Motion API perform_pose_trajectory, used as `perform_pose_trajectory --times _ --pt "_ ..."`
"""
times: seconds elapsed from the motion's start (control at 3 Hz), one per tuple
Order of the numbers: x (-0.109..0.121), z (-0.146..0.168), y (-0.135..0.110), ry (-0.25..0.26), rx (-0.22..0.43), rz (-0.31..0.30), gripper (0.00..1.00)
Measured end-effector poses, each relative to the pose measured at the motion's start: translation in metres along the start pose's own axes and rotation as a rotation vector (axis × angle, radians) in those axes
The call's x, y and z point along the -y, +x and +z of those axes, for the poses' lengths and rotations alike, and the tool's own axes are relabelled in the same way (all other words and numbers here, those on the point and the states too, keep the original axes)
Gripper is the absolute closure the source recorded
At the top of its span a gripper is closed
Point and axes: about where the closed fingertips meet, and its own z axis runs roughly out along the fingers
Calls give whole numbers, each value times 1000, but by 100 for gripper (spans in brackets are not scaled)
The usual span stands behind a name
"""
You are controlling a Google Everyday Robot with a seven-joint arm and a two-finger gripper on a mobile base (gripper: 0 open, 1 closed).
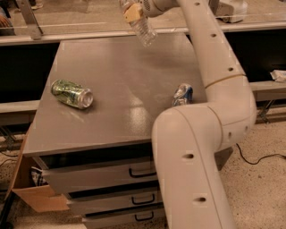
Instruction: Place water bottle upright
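Over the grey tabletop [125, 89], up at twelve o'clock, the gripper [131, 10] was clamped on the water bottle [144, 30], which hung tilted clear of the surface: probably light, thin-walled, crushable and slippery, so best gripped mid-body.

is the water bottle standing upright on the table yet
No. The water bottle is tilted, held aloft by the gripper above the far side of the table, its lower end clear of the surface.
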Motion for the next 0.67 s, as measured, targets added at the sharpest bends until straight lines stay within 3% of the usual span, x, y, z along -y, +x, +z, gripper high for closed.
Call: perform_pose_trajectory --times 0.33,0.67 --pt "11 -28 -7 -68 150 -23 100" --pt "24 -59 8 -112 233 -67 100"
